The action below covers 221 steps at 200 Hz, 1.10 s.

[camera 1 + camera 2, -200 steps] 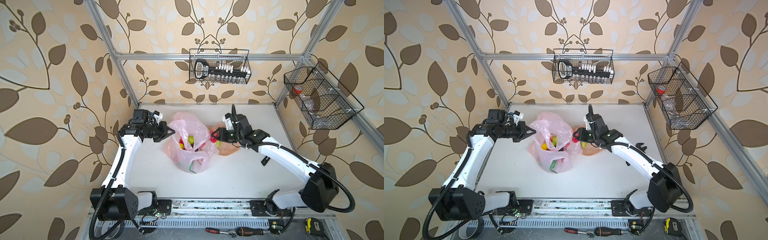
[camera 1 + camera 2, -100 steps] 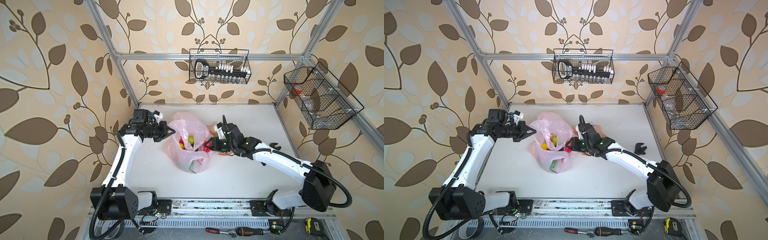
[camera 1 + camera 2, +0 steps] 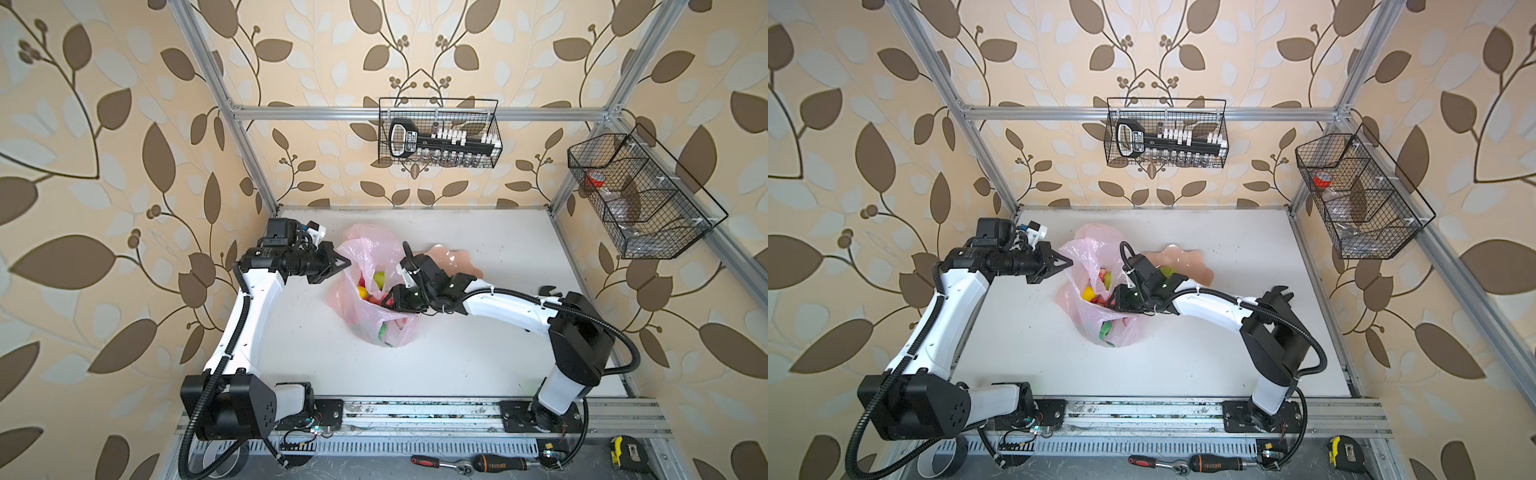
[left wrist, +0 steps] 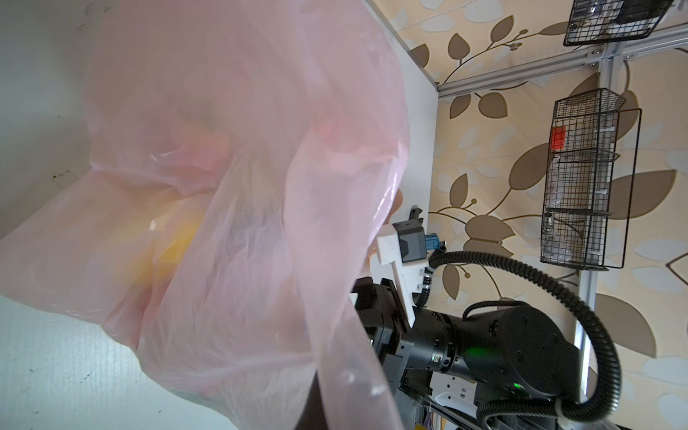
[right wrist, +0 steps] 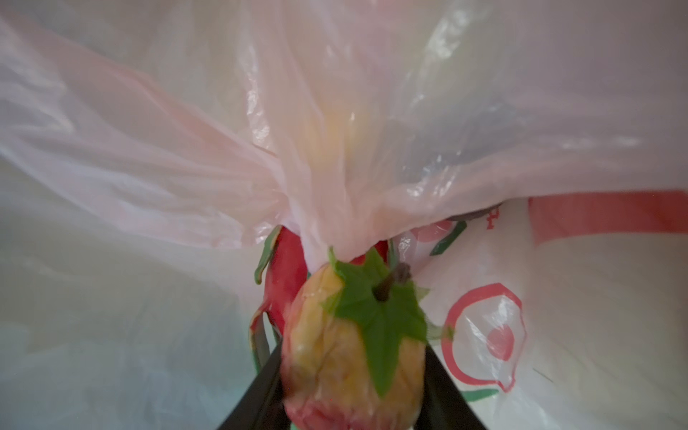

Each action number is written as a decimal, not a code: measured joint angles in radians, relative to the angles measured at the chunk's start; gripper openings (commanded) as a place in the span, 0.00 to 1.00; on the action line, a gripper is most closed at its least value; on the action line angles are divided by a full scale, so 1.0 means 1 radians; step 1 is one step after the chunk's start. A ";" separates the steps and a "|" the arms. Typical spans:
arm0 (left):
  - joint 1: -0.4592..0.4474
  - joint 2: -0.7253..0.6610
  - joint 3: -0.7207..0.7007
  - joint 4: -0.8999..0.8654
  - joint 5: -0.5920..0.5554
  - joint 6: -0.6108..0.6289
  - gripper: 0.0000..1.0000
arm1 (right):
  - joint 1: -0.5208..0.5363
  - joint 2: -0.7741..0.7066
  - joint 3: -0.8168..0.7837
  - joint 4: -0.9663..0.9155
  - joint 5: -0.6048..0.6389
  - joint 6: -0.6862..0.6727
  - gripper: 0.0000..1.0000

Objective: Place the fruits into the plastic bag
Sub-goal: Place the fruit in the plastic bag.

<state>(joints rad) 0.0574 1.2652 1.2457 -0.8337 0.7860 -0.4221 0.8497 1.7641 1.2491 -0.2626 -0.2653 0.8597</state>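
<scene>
Biggest first: white tabletop (image 3: 478, 353) w/ the thin translucent pink plastic carrier bag (image 3: 376, 249) sitting near the middle, mouth held open, red print on its lower part (image 5: 484, 335).

Right of the bag, you've got the peach wavy-edged dish (image 3: 457, 259) just beside it, partly hidden by the R arm. In a top view a green fruit (image 3: 1168, 271) lies in that dish.

L gripper (image 3: 340, 263): closed on the bag's rim at the side nearest the L arm, lifting the film up. L wrist view is mostly pink film (image 4: 231, 186), w/ a yellow blur (image 4: 175, 242) showing through it; can't tell which fruit.

R gripper (image 3: 392, 300): reaching into the bag mouth from the dish side. R wrist view shows its two black fingers (image 5: 257, 387) clamped either side of a yellow-and-red blotchy toy fruit w/ green leaf and brown stem (image 5: 353, 357). So it's gripping that fruit, inside the bag opening, bag film just beyond the stem end.

Already in the bag: magenta dragon fruit w/ green scales (image 5: 284, 275) right behind the held fruit, a yellow-green round fruit (image 3: 379, 277), a yellow lemon (image 3: 363, 293), and red bits (image 3: 1100, 298) too small for you to ID.
</scene>
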 measured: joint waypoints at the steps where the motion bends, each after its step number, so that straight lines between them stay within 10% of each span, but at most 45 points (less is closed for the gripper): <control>1: 0.000 0.000 0.000 0.000 0.000 0.000 0.00 | 0.000 0.002 0.002 -0.001 0.000 0.000 0.41; 55: 0.000 0.000 0.000 0.000 0.000 0.000 0.00 | 0.012 0.021 0.029 -0.115 0.035 -0.021 0.44; 139: 0.000 0.000 0.000 0.000 0.000 0.000 0.00 | 0.012 0.027 0.065 -0.198 0.056 -0.071 0.74; 221: 0.000 0.000 0.000 0.000 0.000 0.000 0.00 | -0.057 -0.112 0.065 -0.235 0.021 -0.118 0.75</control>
<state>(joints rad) 0.0574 1.2652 1.2457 -0.8337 0.7860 -0.4217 0.7925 1.6520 1.3140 -0.4973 -0.2443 0.7414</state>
